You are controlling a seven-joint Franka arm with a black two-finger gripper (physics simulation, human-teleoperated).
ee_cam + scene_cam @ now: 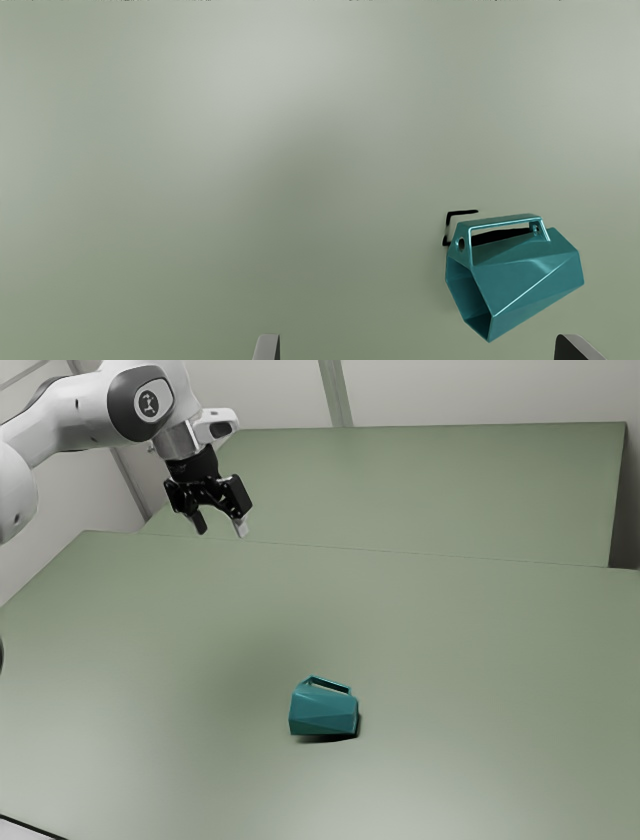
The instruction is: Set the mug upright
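Where table [450,630] spreads, mug [323,715] lies sideways.

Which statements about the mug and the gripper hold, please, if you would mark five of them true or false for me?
1. The teal mug lies on its side on the table. True.
2. The mug has no handle. False: a handle runs along it.
3. The gripper is open. True.
4. The gripper touches the mug. False: it hangs above the table, apart from the mug.
5. In the exterior view, the mug is farther toward the view's right than the gripper. True.
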